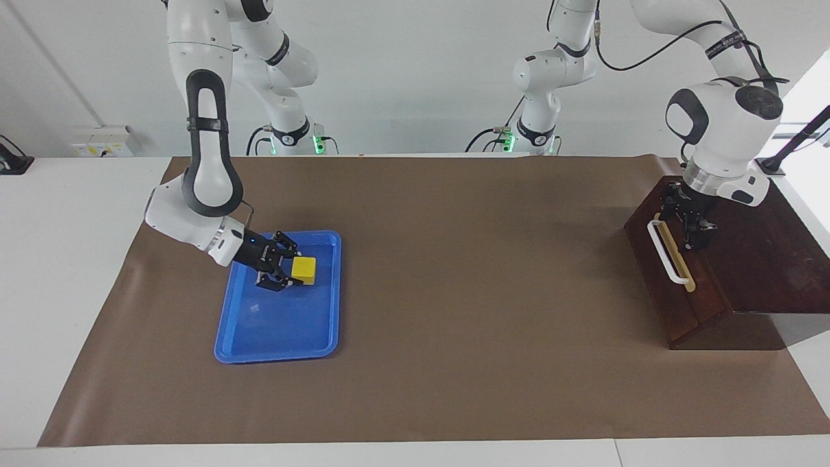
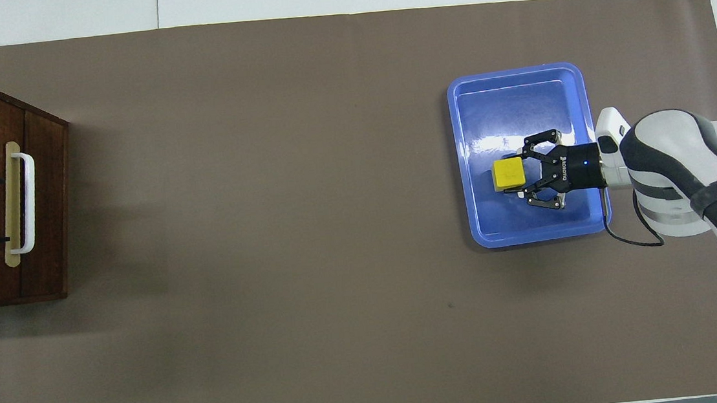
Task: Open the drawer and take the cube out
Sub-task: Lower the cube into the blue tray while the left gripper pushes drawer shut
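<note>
cube (image 1: 303,270): yellow, sitting low in the blue tray (image 1: 279,340), pinched between the right claw's fingers
right claw (image 1: 290,273): clamped on the cube, reaching in at a slant from the tray's edge at the right arm's end of the worktop (image 1: 454,363), forearm slanting down
drawer (image 1: 671,272): pushed in flush with its dark wood box, white handle (image 1: 668,252) facing the middle
left claw (image 1: 690,227): pointing down over the box top just beside the handle, wrist bent above; its fingers are wide apart
</note>
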`<state>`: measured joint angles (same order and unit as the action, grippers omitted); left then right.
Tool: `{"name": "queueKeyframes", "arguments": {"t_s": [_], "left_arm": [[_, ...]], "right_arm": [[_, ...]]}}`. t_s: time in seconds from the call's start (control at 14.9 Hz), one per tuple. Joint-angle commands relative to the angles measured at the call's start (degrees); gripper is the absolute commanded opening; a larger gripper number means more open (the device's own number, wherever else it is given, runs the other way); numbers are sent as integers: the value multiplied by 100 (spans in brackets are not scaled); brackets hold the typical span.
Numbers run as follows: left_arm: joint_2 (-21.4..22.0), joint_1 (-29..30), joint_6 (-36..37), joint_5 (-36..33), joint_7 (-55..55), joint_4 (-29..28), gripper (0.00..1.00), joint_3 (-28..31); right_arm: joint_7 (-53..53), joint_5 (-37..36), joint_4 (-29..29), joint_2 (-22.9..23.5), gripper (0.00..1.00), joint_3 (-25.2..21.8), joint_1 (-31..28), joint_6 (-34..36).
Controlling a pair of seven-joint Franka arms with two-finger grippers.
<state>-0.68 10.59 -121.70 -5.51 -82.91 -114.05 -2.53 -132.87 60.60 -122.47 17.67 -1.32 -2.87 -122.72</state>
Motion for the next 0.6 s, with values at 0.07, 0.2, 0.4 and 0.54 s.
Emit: {"name": "queueKeyframes", "arguments": {"t_s": [0.07, 0.2, 0.4, 0.54], "left_arm": [[-108, -170, 1023, -99, 545, 1042, 100, -37], [-29, -416, 1165, -99, 1509, 1069, 100, -37], [-29, -592, 1541, -90, 2724, 1253, 100, -63], [-38, -689, 2121, -29, 3942, 1490, 100, -81]], "right_arm": [[-231, -5, -92, 26, 0, 27, -11, -33], [-292, -5, -110, 17, 0, 27, -3, -50], [-398, -5, -136, 9, 0, 27, 6, -59], [-380, -5, -137, 8, 99, 27, -2, -33]]}}
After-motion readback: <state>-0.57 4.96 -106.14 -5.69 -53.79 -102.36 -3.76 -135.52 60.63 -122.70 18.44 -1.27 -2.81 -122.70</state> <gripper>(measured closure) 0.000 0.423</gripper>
